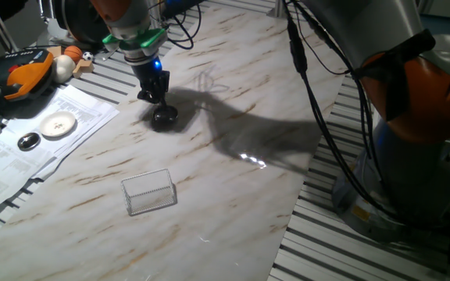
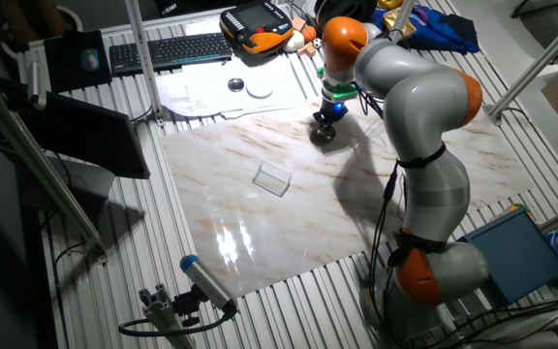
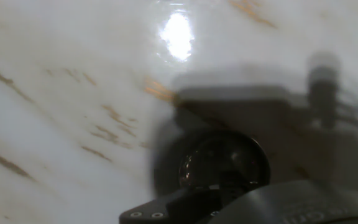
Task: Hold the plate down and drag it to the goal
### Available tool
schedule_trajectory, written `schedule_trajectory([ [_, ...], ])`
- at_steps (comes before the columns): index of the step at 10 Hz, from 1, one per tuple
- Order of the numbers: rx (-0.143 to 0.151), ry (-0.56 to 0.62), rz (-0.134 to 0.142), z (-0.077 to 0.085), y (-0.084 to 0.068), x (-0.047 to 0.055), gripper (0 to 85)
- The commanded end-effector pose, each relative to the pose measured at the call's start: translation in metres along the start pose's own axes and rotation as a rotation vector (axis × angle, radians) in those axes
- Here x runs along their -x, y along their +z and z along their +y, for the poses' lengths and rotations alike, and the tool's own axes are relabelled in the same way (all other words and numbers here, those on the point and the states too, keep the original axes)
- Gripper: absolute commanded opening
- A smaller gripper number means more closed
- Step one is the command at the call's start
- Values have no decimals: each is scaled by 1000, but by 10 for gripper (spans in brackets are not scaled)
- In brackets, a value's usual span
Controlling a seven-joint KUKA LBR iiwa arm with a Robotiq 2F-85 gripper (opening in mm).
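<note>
The plate (image 1: 164,115) is a small dark shiny metal dish on the marble table, at the far left part of the slab. It also shows in the other fixed view (image 2: 324,135) and low in the hand view (image 3: 224,163). My gripper (image 1: 154,97) stands right over the plate's far edge, fingers together and pointing down; I cannot tell whether they touch it. The goal (image 1: 149,191) is a small see-through rectangle with a pale outline, nearer the front of the slab, well apart from the plate; the other fixed view shows it too (image 2: 273,177).
A white round disc (image 1: 58,123) and a smaller dark disc (image 1: 28,141) lie on papers left of the slab. An orange hand controller (image 1: 22,70) and small balls sit behind them. The robot's base and cables (image 1: 412,117) fill the right side.
</note>
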State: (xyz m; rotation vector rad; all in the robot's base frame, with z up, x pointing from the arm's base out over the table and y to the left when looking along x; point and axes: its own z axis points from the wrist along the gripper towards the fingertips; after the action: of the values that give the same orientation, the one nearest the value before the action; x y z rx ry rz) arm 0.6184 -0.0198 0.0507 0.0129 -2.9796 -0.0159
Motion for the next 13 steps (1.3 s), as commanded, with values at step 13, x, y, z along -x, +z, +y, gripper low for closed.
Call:
schedule_trajectory([
  [13, 53, 12, -1, 23, 28, -4, 0],
])
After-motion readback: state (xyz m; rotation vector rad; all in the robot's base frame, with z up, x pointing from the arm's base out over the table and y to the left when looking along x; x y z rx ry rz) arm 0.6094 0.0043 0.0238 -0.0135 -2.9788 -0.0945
